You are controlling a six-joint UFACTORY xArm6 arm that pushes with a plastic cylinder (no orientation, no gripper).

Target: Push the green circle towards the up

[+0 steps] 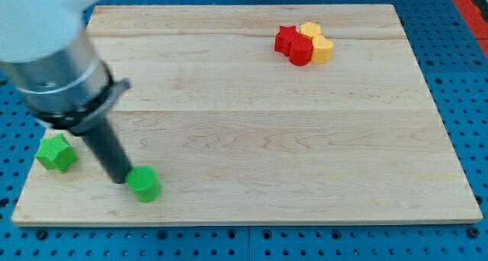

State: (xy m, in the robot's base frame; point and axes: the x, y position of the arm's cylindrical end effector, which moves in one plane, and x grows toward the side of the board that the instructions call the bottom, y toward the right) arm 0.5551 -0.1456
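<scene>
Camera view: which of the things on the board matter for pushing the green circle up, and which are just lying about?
In the job:
- green circle
- my tip, touching the circle's left side

Lying about:
- green star, far left
- red star, red block and two yellow blocks, clustered at the view's top

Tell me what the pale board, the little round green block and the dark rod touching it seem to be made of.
The pale rectangular board looks like unvarnished light wood: grain lines and plank seams show. The round green block seems to be matte plastic or painted wood, uniform in colour with no grain; I cannot tell which. My tip, at the block's left edge, ends a dark rod, smooth, probably metal or plastic.
</scene>
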